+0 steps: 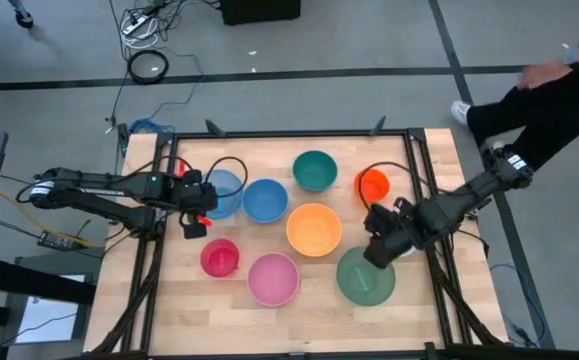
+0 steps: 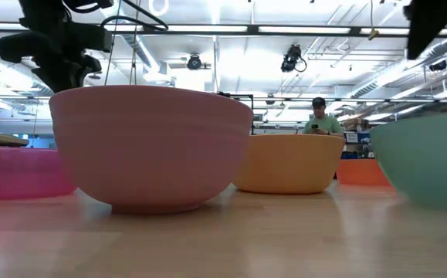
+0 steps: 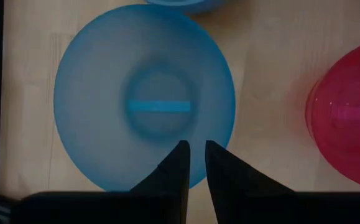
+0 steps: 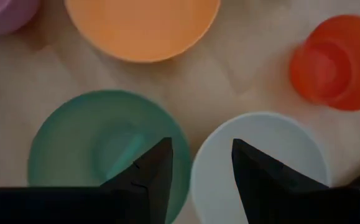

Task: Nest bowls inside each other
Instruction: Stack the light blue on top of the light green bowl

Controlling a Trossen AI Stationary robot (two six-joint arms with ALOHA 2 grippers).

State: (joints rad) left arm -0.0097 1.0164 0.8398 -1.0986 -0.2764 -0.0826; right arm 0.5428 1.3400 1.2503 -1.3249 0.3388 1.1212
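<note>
Several plastic bowls stand upright on their bases on the wooden table: light blue (image 1: 227,192), blue (image 1: 265,200), teal (image 1: 314,170), small orange-red (image 1: 373,184), orange (image 1: 314,229), magenta (image 1: 220,257), pink (image 1: 273,278) and green (image 1: 365,278). A white bowl (image 4: 260,158) shows beside the green bowl (image 4: 99,146) in the right wrist view. My left gripper (image 3: 193,148) hangs above the light blue bowl (image 3: 143,93), pointing down, its fingers a narrow gap apart and empty. My right gripper (image 4: 201,149) hangs open over the adjoining rims of the green and white bowls.
The black frame rails (image 1: 421,200) run along the table's sides and far edge. Bare wood lies at the near left corner (image 1: 169,310). A person (image 1: 549,90) stands past the far right corner, and another person (image 2: 321,120) shows in the room behind.
</note>
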